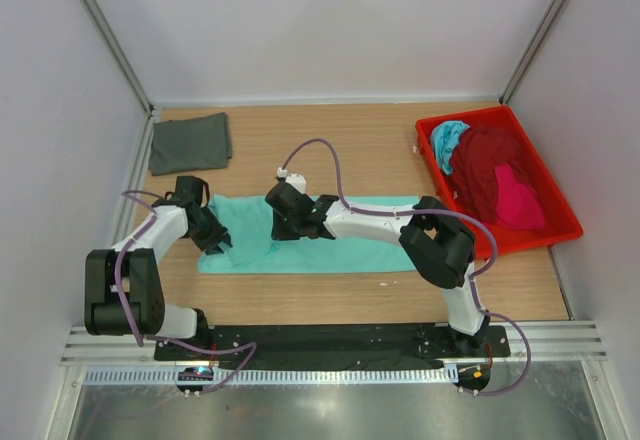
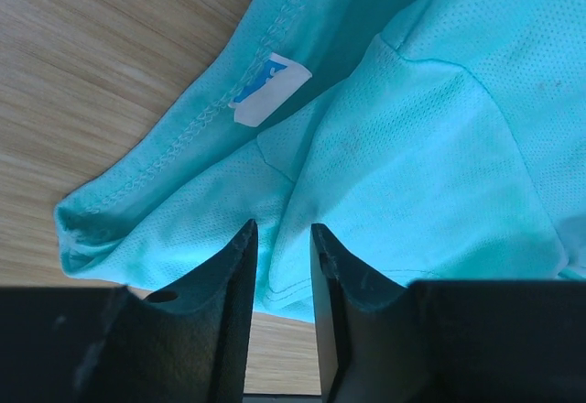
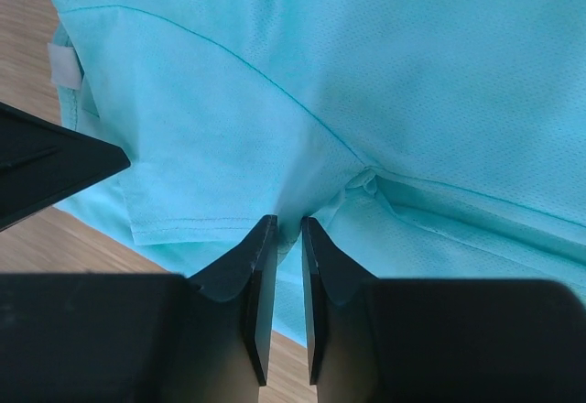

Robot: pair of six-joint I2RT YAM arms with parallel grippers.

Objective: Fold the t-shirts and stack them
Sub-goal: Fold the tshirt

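The mint green t-shirt (image 1: 330, 235) lies as a long folded strip across the near middle of the table. My left gripper (image 1: 218, 245) is at its left end, by the collar with the white label (image 2: 270, 87). Its jaws (image 2: 284, 234) stand narrowly open, with a raised fold of the mint cloth (image 2: 439, 147) between the tips. My right gripper (image 1: 282, 228) is down on the strip's upper left part. In its wrist view the jaws (image 3: 289, 224) are narrowly open at a bunched fold of the mint cloth (image 3: 366, 73) near a sleeve seam. A folded dark grey t-shirt (image 1: 190, 142) lies at the back left.
A red tray (image 1: 520, 242) stands at the right with maroon (image 1: 495, 165), pink (image 1: 517, 200) and turquoise (image 1: 449, 140) t-shirts heaped in it. White walls close in the table's sides and back. A black part of the left arm (image 3: 46, 169) shows in the right wrist view.
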